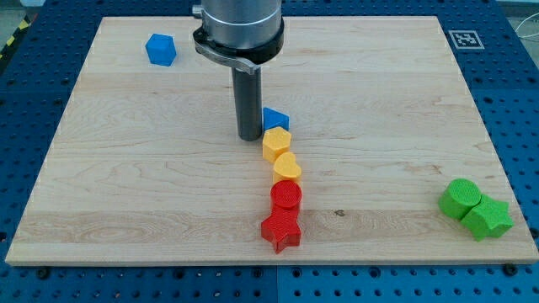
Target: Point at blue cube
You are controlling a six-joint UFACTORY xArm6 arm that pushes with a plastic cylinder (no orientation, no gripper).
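Sitting corner-on at view's top left – blue cube (160,49); my tip (249,137) well apart – no pincer.

This looks like a robotics lab or test bench. A pale wooden board (168,168) lies on a blue metal table (522,126) drilled with a regular grid of holes, the sort used for bolting equipment down. At the board's top right corner sits a black-and-white square marker (464,39). Beyond the board's top left corner runs a strip of yellow-and-black hazard tape (15,38). Small plastic blocks (284,189) lie on the board.
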